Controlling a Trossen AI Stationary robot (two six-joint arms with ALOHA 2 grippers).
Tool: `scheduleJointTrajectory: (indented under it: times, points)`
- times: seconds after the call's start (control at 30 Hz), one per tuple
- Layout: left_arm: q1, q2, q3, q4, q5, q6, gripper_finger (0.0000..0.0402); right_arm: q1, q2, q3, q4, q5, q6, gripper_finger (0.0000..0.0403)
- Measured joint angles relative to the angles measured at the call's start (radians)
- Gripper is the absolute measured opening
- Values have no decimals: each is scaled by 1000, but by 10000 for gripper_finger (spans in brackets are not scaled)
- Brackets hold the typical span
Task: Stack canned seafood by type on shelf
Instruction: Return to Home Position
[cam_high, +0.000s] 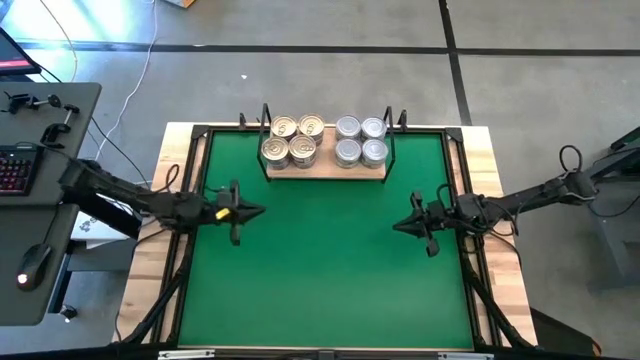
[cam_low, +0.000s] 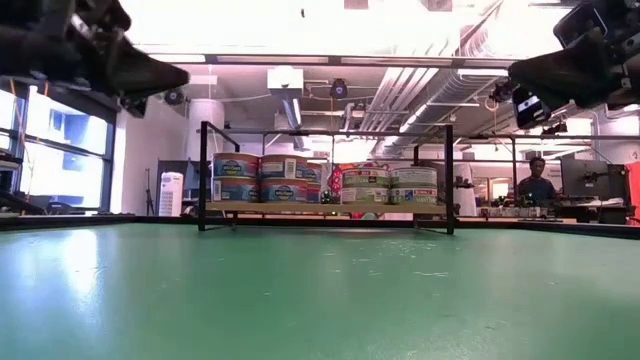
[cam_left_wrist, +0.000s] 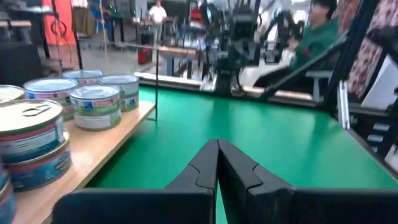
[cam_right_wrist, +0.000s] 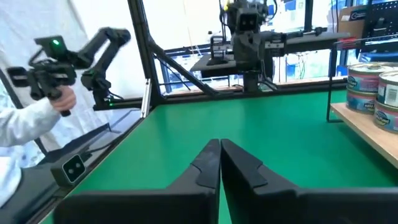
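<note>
Before the shelf (cam_high: 325, 172) of tins (cam_high: 292, 140), left claw (cam_high: 260, 211) and right claw (cam_high: 397, 226) hang (both closed, empty)

I can't read the small blurry words on the tins (cam_low: 236, 178), and from above the top ones hide those underneath.

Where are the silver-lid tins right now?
In the high view, the silver-lid tins stand on the right half of the shelf at the far edge of the green mat, beside the gold-lid tins.

Wooden shelf (cam_high: 325, 173) on the green mat (cam_high: 320, 270) — gold-lidded tins (cam_high: 303, 150) left, silver-lidded tins (cam_high: 348, 151) right, seemingly two-high.
</note>
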Motion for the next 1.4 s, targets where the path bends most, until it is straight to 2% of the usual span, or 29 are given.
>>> scheduleJointTrajectory:
  times: [0.17, 0.33, 0.53, 0.63, 0.7, 1.0, 1.17, 1.4]
  points:
    - [-10, -191, -104, -42, 31, -18, 0, 0, -5, -1, 3, -3, 6, 1]
    - [25, -338, -103, -236, 77, -34, 0, -2, -5, -1, -2, -109, 22, 0]
    - [75, -524, -101, -344, 194, -11, 0, -25, -25, -1, -41, -114, 5, 0]
    - [80, -618, -100, -441, 237, -22, 0, -49, -78, -1, -96, -113, 0, 0]
    - [81, -655, -97, -448, 267, -17, 0, -64, -135, -1, -135, -121, -4, 0]
    - [79, -645, -96, -458, 273, 26, 0, -80, -521, -1, -414, -134, -52, 0]
    - [79, -623, -95, -458, 273, 62, 0, -81, -509, 0, -495, 37, -42, 0]
    - [79, -572, -95, -458, 262, 63, 0, -90, -495, 0, -495, 66, -62, 0]
